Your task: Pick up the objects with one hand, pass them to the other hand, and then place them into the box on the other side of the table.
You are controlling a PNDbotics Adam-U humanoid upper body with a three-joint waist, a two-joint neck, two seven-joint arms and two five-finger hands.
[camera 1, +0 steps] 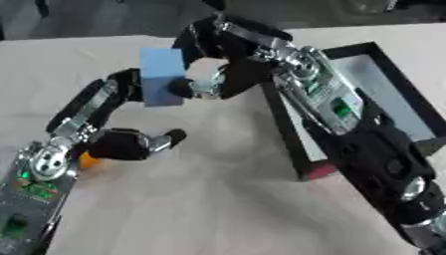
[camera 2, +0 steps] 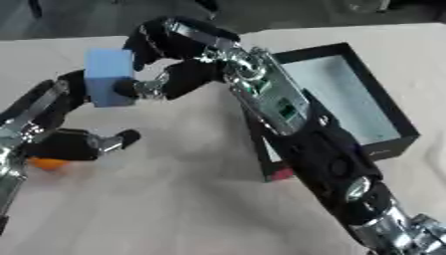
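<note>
Left robot hand open, right hand's fingers curled around blue block (camera 1: 163, 74) beside box (camera 2: 396, 117).

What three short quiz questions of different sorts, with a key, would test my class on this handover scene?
1. True or false: the blue block lies inside the black box.
2. Which hands hold the block? A left only, B right only, C both.
3. Fill in: the small object under the left arm is ____ in colour.

Key: 1 false, it is held above the table. 2 B, the right hand. 3 orange.
</note>
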